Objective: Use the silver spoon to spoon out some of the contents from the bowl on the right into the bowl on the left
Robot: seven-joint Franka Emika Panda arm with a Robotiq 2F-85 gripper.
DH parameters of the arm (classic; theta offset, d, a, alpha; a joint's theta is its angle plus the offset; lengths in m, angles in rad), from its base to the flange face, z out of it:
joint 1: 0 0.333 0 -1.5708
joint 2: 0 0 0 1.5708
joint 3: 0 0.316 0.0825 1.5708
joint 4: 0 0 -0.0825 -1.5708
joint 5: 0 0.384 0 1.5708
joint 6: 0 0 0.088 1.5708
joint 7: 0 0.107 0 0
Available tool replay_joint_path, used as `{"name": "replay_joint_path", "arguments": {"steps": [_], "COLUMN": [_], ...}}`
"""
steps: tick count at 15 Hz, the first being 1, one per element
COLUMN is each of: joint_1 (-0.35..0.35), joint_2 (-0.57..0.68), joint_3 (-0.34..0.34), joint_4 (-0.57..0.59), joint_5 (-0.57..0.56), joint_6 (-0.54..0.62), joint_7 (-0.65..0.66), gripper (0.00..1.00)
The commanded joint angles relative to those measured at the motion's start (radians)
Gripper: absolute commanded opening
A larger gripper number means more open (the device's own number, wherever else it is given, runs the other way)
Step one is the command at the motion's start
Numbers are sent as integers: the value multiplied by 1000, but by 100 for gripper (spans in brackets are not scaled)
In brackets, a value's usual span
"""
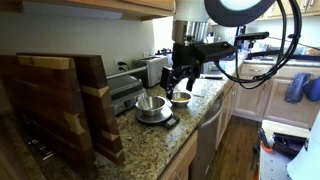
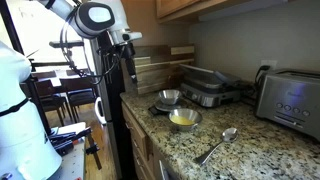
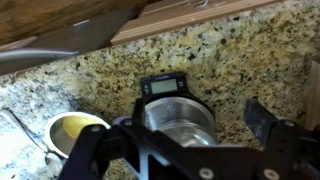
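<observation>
The silver metal spoon lies flat on the speckled granite counter, near the small bowl holding pale yellow contents. It is judged light, rigid and slick; grip it across the mid-handle, which sits low on the hard stone. The black two-finger gripper hangs above the bowls with jaws apart and empty, in a kitchen crowded by a chrome toaster and wooden cutting boards.

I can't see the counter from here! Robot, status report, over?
Gripper open, empty. Long silver spoon lies untouched on granite counter, near pale bowl of yellow food. Nothing in the way.
</observation>
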Motion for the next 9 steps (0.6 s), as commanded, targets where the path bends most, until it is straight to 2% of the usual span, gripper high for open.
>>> {"name": "replay_joint_path", "arguments": {"steps": [1, 6, 9], "joint_1": [15, 15, 23], "joint_2": [1, 1, -3], "joint_3": [-16, -16, -51], "joint_4": [1, 1, 9], "joint_5": [-12, -12, 4], "joint_6": [-3, -3, -23], "joint_7": [8, 8, -32], "gripper": [100, 100, 100]}}
